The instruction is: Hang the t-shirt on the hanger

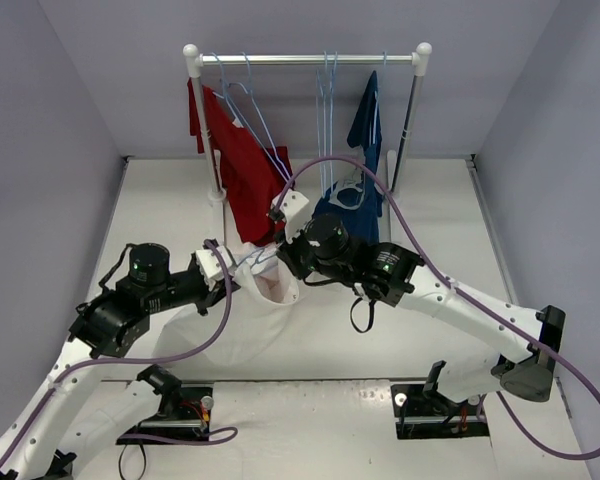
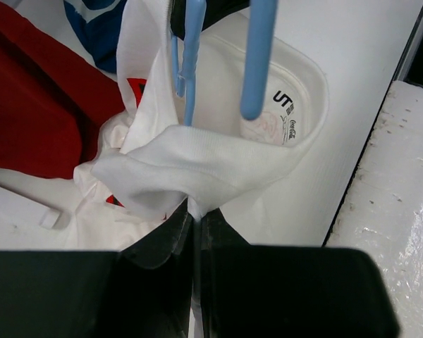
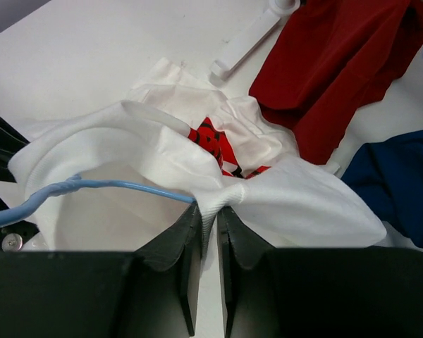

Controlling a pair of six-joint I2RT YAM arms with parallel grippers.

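The white t-shirt [image 1: 242,318] hangs between my two grippers over the table's middle. My left gripper [image 1: 232,268] is shut on the collar's ribbed edge [image 2: 192,184]. My right gripper [image 1: 283,252] is shut on the collar's other side [image 3: 222,199]. The pale-blue hanger [image 2: 192,56] passes through the neck opening in the left wrist view. Its thin wire [image 3: 92,187] runs across the opening to my right fingers in the right wrist view. The red logo [image 3: 213,144] shows inside the bunched fabric.
A clothes rail [image 1: 310,60] stands at the back with a red shirt [image 1: 242,165], a navy-blue shirt [image 1: 358,170] and several spare pale-blue hangers [image 1: 327,100]. The rail's white foot [image 3: 248,39] lies near the red shirt.
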